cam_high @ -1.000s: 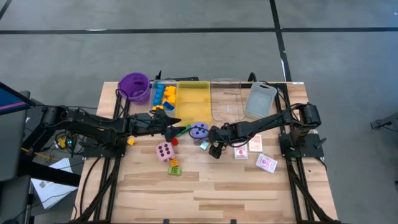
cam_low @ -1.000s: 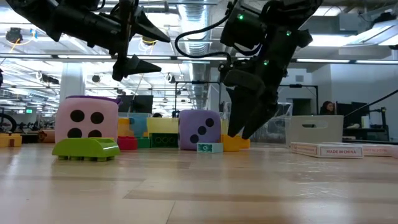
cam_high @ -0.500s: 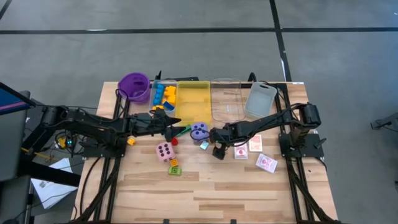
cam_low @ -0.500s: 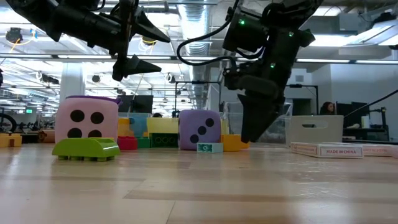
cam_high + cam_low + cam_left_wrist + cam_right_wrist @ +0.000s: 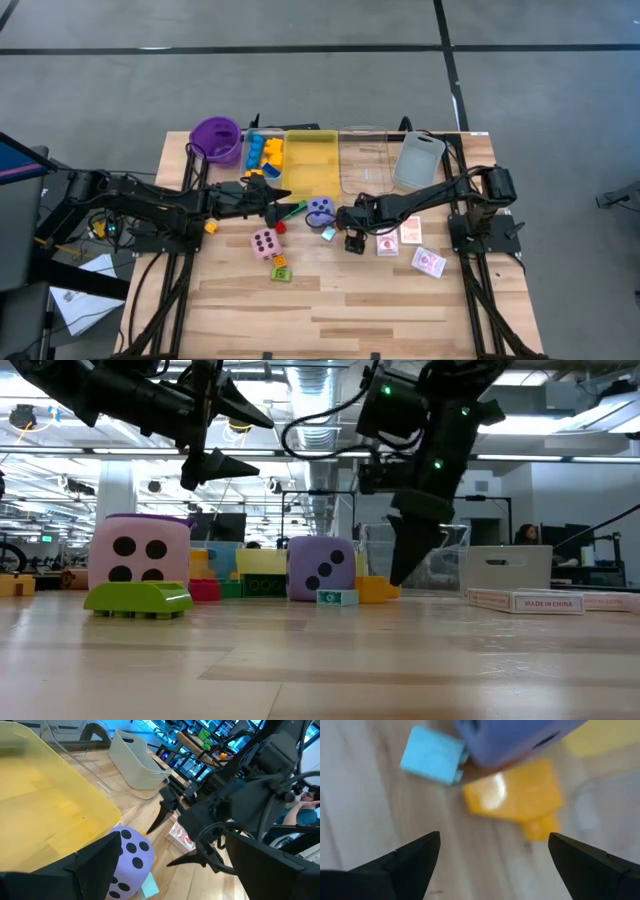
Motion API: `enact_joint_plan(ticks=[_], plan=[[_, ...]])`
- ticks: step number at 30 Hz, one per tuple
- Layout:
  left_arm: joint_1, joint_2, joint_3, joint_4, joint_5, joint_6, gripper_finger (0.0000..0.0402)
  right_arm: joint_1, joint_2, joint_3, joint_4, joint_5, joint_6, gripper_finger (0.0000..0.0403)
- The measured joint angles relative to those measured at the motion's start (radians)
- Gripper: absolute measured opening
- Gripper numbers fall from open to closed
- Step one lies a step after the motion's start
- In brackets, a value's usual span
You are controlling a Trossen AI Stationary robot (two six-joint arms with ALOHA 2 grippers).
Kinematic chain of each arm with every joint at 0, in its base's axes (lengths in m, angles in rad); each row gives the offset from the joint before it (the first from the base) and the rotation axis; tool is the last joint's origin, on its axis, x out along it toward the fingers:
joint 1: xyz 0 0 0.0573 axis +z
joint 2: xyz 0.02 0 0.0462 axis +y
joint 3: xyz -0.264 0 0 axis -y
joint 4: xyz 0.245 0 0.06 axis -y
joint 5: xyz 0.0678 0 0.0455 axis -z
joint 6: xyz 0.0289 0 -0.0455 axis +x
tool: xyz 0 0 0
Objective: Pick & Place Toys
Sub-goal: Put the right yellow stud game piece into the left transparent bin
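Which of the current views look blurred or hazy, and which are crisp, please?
Right wrist view: soft throughout, the yellow block and light blue block smeared. Left wrist view: purple die fairly sharp, glare on the yellow tray. Low view: pink die crisp, room behind hazy. High view: evenly lit.

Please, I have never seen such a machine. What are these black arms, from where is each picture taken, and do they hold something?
It is a robot with two arms at a wooden table. One picture looks down from above, one looks level across the table, two come from cameras on the wrists. The left gripper hovers open beside the yellow tray. The right gripper is open too, low over a yellow block near the purple die. Neither holds anything. A pink die and cards also lie there.
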Motion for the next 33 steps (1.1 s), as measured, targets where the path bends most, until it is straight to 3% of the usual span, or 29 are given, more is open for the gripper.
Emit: enact_joint_plan(ticks=[4,11,33], plan=[[0.000,0.000,0.000,0.000,0.000,0.013,0.0351,0.001,0.000,0.063,-0.038,0.056,-0.046,0.0366],[0.000,0.000,0.000,0.000,0.001,0.022,0.0351,-0.010,0.007,0.152,0.023,0.061,-0.147,0.0366],[0.000,0.000,0.000,-0.056,0.010,0.020,0.0351,-0.050,0.026,0.138,-0.042,-0.024,-0.212,0.0366]])
